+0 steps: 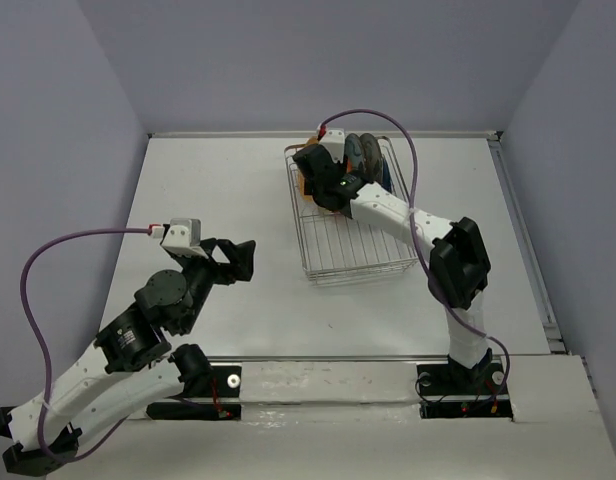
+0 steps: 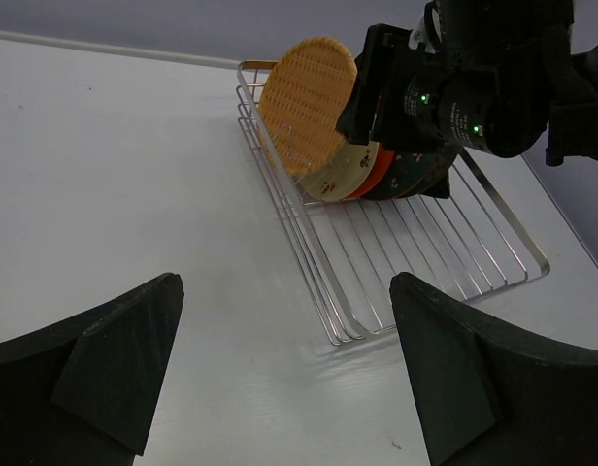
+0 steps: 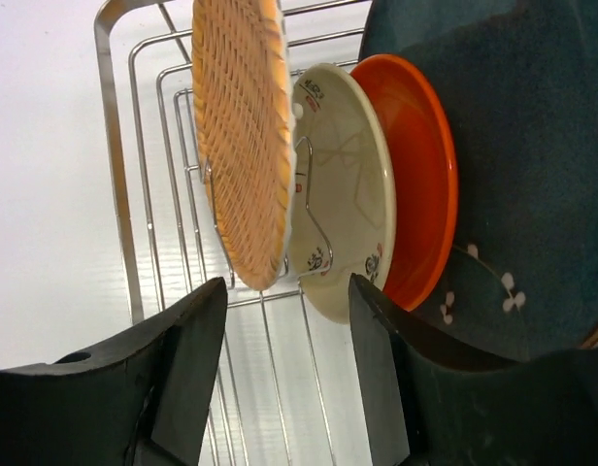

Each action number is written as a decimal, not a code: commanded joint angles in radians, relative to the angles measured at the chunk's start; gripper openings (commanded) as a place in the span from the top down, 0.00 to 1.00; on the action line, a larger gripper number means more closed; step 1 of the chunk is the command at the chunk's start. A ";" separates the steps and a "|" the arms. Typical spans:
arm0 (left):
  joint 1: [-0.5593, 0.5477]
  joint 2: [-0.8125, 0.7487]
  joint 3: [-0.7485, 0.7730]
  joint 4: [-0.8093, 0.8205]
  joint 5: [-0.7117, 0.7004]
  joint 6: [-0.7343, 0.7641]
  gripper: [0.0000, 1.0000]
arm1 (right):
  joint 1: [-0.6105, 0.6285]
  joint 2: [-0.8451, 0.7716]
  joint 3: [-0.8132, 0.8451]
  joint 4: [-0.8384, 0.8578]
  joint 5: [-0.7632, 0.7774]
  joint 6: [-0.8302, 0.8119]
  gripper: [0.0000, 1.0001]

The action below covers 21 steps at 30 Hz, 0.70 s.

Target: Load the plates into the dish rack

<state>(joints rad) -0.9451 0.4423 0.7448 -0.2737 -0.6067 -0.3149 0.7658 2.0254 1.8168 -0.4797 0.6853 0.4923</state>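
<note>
The dish rack [image 1: 358,240] stands on the table, right of the middle. Plates stand upright between the prongs at its far end. In the right wrist view they are the tan wood-look plate [image 3: 243,136], the cream plate [image 3: 343,184], the small orange plate [image 3: 420,175] and the dark-blue plate [image 3: 513,146]. A grey plate [image 1: 363,152] shows behind my right arm. My right gripper [image 3: 289,311] is open and empty just in front of the tan and cream plates, over the rack's far left [image 1: 316,172]. My left gripper [image 1: 238,260] is open and empty above the table, left of the rack [image 2: 425,252].
The white table [image 1: 218,190] has a raised rim along its far and right sides. Grey walls close it in on three sides. A purple cable loops from each wrist. The rack's near half [image 1: 363,255] holds no plates.
</note>
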 commanded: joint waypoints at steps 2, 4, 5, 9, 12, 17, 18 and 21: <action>0.008 0.026 -0.010 0.033 -0.045 0.007 0.01 | 0.012 -0.143 -0.020 0.007 -0.012 -0.008 0.32; 0.008 0.035 -0.010 0.028 -0.056 0.004 0.01 | 0.012 -0.200 -0.050 0.009 -0.027 -0.012 0.28; 0.008 0.038 -0.009 0.027 -0.059 0.002 0.01 | 0.012 -0.221 -0.062 0.009 -0.030 -0.014 0.27; 0.008 0.052 -0.007 0.030 -0.062 -0.010 0.01 | 0.012 -0.374 -0.183 0.036 -0.075 -0.017 0.23; 0.008 0.071 0.007 0.037 -0.051 -0.027 0.01 | 0.012 -0.572 -0.376 0.110 -0.116 -0.029 0.13; 0.008 0.108 0.037 0.044 -0.048 -0.027 0.01 | 0.012 -1.013 -0.711 0.196 -0.173 -0.061 0.00; 0.008 0.121 0.047 0.045 -0.050 -0.027 0.01 | 0.012 -1.072 -0.749 0.196 -0.179 -0.064 0.00; 0.008 0.134 0.056 0.060 -0.047 -0.023 0.01 | 0.012 -1.287 -0.870 0.179 -0.191 -0.049 0.00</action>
<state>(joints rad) -0.9405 0.5545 0.7502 -0.2729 -0.6300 -0.3313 0.7685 0.9298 1.0702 -0.3614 0.5320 0.4480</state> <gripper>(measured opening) 0.990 0.994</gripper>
